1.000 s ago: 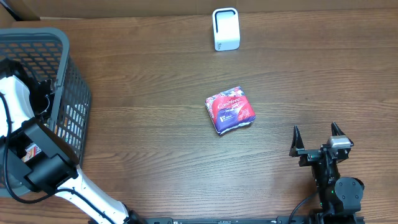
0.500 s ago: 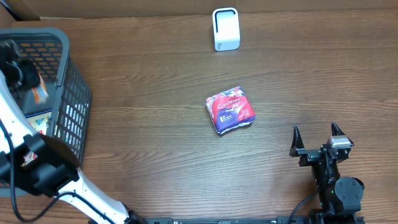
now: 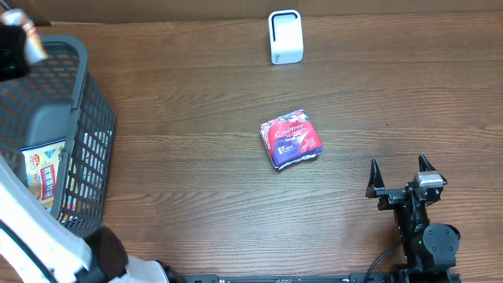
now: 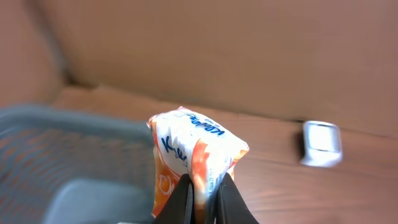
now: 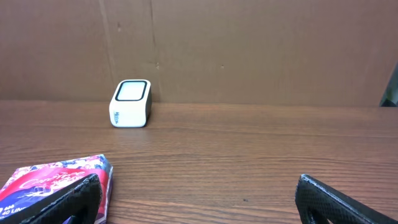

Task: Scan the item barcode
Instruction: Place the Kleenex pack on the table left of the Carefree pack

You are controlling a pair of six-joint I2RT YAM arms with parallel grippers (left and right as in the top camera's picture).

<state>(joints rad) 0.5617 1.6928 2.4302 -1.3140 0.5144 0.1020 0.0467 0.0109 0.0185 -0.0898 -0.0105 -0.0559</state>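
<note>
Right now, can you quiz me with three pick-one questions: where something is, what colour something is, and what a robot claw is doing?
1. Where is the white scanner?
A on the floor; B near the far edge of the table; C hanging from the ceiling.
2. What colours does the packet in the left gripper have?
A orange and white; B green; C black.
3. How is the right gripper?
A shut on a spoon; B shut on a cup; C open and empty.

Answers:
1 B: it stands at the back of the table, by the cardboard wall.
2 A: the left wrist view shows an orange and white wrapper.
3 C: its fingers stand apart with nothing between them.
</note>
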